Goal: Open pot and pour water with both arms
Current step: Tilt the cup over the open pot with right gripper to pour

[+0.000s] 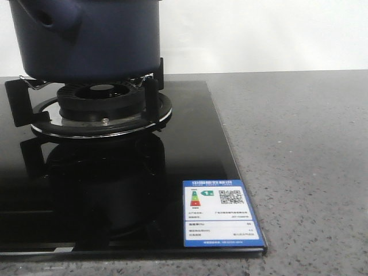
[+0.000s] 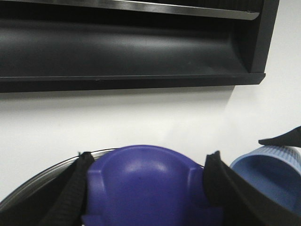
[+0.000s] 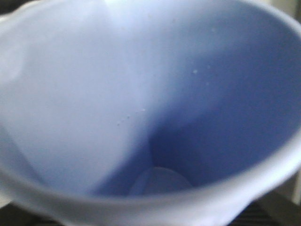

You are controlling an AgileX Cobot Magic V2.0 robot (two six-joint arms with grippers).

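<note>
A: Though neither arm shows in the front view, the pot (image 1: 86, 37) is plain enough: dark navy, seated on the black trivet (image 1: 86, 95) over the burner (image 1: 103, 103), stubby hollow handle (image 1: 60, 20) jutting from its wall at upper left. Black glass hob (image 1: 115, 190) beneath, energy label (image 1: 221, 214) stuck at its near right corner, grey speckled counter (image 1: 305, 172) to the right.

B: Left arm?

A: Left wrist view. Left gripper (image 2: 146, 188), two black fingers (image 2: 70, 193) spread either side of a rounded purple-blue knob (image 2: 146, 186). Both pads sit hard against its flanks, so it is clamped on the knob. Behind the knob, past the fingertips, a curved metallic rim (image 2: 42, 176) arcs off to one side. Beyond that a white wall (image 2: 141, 117), and higher up a dark hood-like shelf with a steel strip (image 2: 131, 47).

B: Anything beside that gripper?

A: Just outside one finger, a pale blue ribbed cup (image 2: 268, 172), mouth tipped toward the knob. A dark tip (image 2: 282, 139) touches its upper edge; cannot tell what it belongs to.

B: Right arm?

A: Right wrist view is filled by the cup's pale blue interior (image 3: 141, 108), blurred, droplets on the wall. Right gripper's fingers are hidden; cannot tell whether they are spread or closed.
</note>
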